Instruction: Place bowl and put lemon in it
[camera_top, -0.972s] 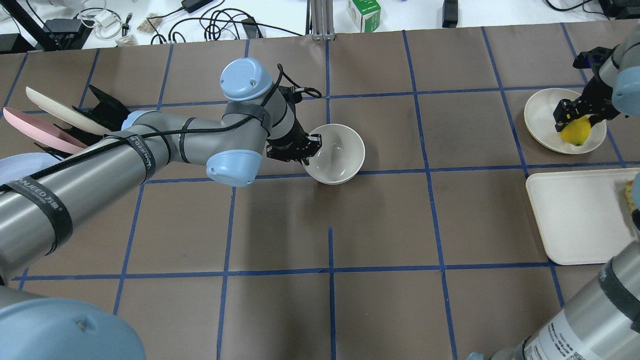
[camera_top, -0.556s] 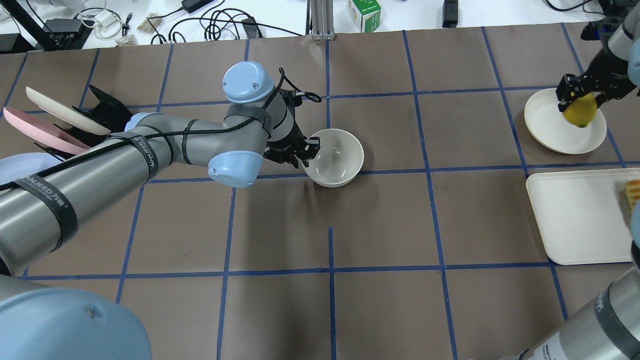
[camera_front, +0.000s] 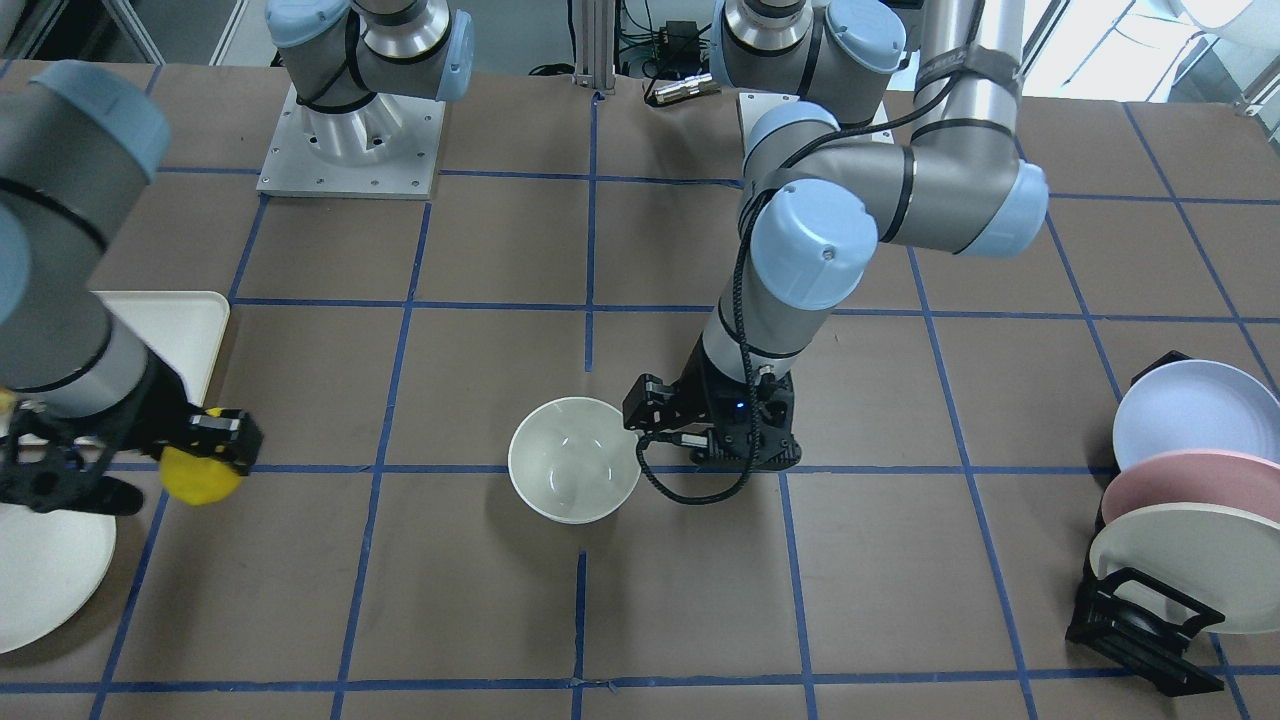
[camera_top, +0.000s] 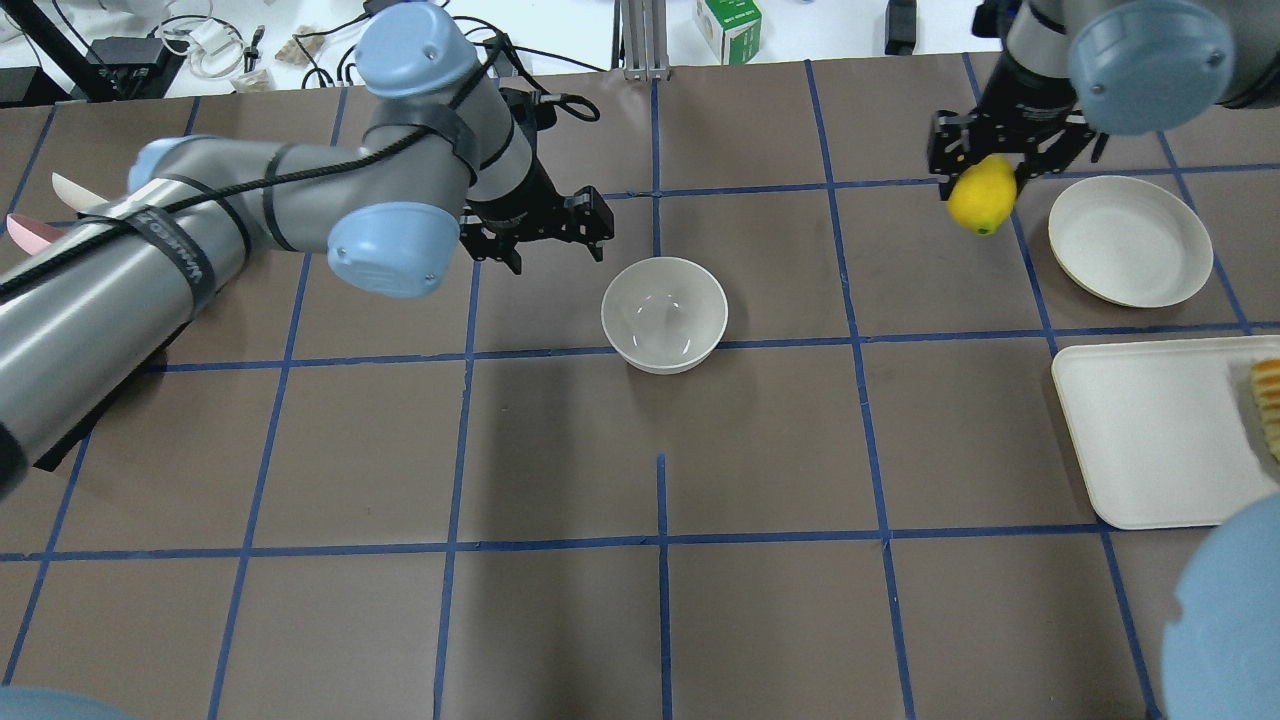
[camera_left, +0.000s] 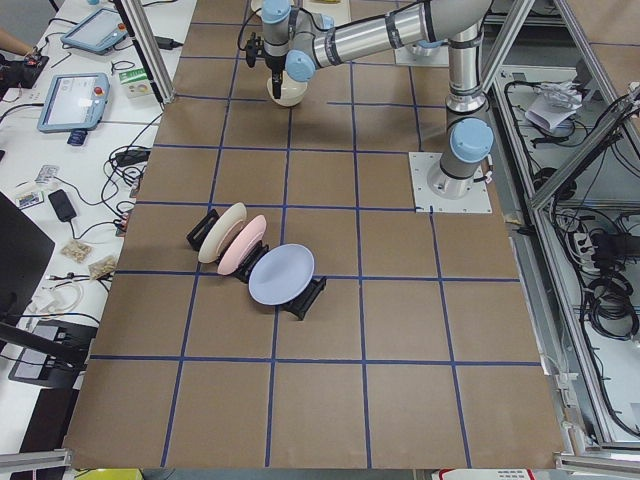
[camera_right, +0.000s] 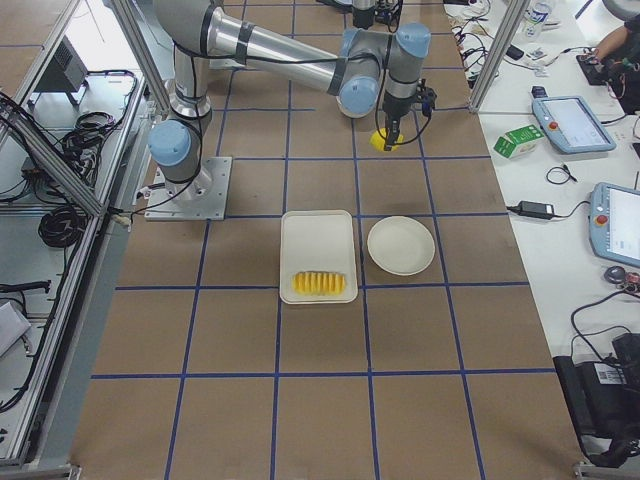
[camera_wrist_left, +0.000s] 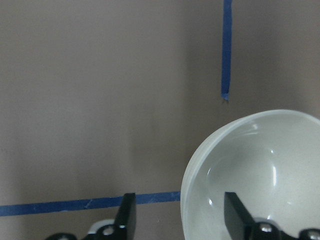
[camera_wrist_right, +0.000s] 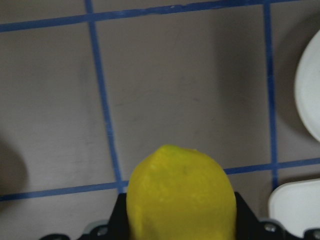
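Observation:
The cream-white bowl (camera_top: 664, 313) stands upright and alone at the table's middle; it also shows in the front view (camera_front: 573, 487) and the left wrist view (camera_wrist_left: 255, 175). My left gripper (camera_top: 557, 245) is open and empty. It hovers above and just to the left of the bowl, with its fingers (camera_wrist_left: 127, 215) spread over the bowl's rim. My right gripper (camera_top: 985, 175) is shut on the yellow lemon (camera_top: 982, 195) and holds it in the air, left of the plate and well right of the bowl. The lemon fills the lower part of the right wrist view (camera_wrist_right: 180, 195).
A flat cream plate (camera_top: 1130, 240) lies at the far right. A cream tray (camera_top: 1150, 430) with a row of orange-yellow slices (camera_top: 1265, 400) lies in front of it. A black rack of plates (camera_front: 1170, 500) stands on my left side. Blue tape lines grid the brown table.
My left gripper has let go of the bowl's rim, opened and risen up and slightly to the left. My right gripper has lifted the lemon off the plate and carried it left.

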